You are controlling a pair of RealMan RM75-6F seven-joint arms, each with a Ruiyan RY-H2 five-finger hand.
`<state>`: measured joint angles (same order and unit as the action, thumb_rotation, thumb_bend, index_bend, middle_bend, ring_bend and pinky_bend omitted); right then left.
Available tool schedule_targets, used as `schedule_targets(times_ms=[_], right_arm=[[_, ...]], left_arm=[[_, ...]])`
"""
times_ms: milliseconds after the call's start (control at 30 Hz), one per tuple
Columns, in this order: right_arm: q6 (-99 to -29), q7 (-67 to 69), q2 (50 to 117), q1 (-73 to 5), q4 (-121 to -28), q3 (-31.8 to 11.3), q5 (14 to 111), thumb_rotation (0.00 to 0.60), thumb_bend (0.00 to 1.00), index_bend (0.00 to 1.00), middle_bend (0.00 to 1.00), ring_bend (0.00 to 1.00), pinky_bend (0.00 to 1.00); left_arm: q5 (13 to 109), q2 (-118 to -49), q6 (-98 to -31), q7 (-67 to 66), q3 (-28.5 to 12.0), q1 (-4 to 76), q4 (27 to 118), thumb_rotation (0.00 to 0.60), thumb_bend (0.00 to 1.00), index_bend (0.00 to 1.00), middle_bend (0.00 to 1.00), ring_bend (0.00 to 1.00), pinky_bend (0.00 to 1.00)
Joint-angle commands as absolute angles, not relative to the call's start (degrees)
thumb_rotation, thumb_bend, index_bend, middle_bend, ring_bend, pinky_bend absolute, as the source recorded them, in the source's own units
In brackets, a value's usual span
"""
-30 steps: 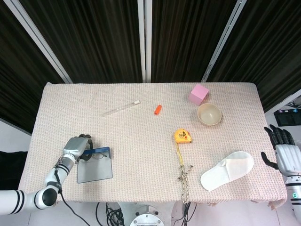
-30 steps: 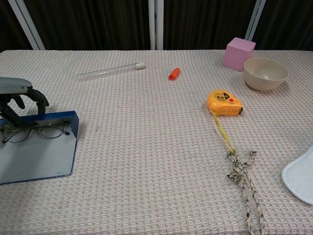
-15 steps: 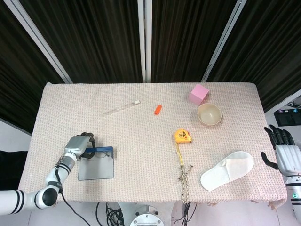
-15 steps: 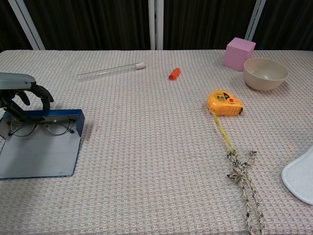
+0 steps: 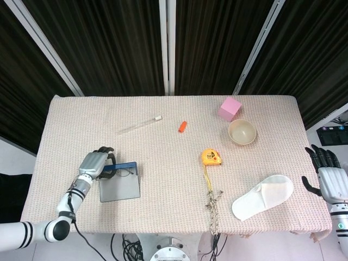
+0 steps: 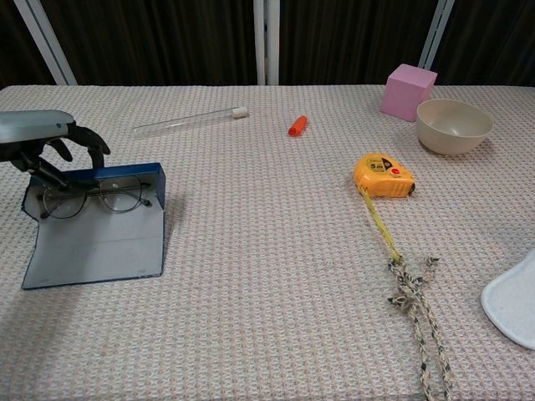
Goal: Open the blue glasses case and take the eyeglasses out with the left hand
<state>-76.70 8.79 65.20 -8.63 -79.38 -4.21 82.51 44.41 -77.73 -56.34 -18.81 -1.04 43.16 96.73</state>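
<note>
The blue glasses case (image 5: pixel 119 187) (image 6: pixel 96 242) lies open at the table's front left, its lid flat toward me. The eyeglasses (image 5: pixel 123 173) (image 6: pixel 104 199) rest inside against the upright back wall. My left hand (image 5: pixel 95 162) (image 6: pixel 50 142) is at the case's left rear corner, with its fingers curled down over the back wall and the left end of the eyeglasses. It grips the case there. My right hand (image 5: pixel 326 176) hangs off the table's right edge with fingers apart and nothing in it; the chest view does not show it.
A yellow tape measure (image 5: pixel 211 157) (image 6: pixel 383 175) with a knotted rope (image 5: pixel 211 204) (image 6: pixel 414 301) lies mid-table. A white slipper (image 5: pixel 262 197), beige bowl (image 5: pixel 242 131) and pink cube (image 5: pixel 229 109) sit right. An orange piece (image 5: pixel 182 126) and clear tube (image 5: pixel 140 125) lie at the back.
My left hand has slid right along the table, and the open case with the eyeglasses in it has moved right with it. The right hand has stayed still.
</note>
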Motion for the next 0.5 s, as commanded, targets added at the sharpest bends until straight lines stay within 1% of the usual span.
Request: schedule_targets(times_ms=[33,333,500], right_arm=[[-76.64,8.80,65.22,-8.64,-79.31,-4.19,82.50,0.600,0.33,0.00,0.00,0.00,0.00],[-76.61,9.04,65.37,-8.56,-78.94,-4.17,82.39,0.600,0.33,0.00,0.00,0.00,0.00],[-76.65,9.23,65.41,-8.53,-78.79,-4.19,82.41,0.600,0.33,0.00,0.00,0.00,0.00]], left_arm=[[47.51,-79.51,-57.71,-17.46,-1.52,41.82,94.55,0.503,0.37,0.47,0.14,0.08,0.21],[55.60,-83.08,-60.95,-16.42,-2.02,39.78,89.61,0.507,0.37,0.49,0.15,0.08,0.21],[60.35,-85.24,-62.62,-15.64,-2.10,38.80,86.25,0.532,0.37,0.49,0.15,0.08,0.20]])
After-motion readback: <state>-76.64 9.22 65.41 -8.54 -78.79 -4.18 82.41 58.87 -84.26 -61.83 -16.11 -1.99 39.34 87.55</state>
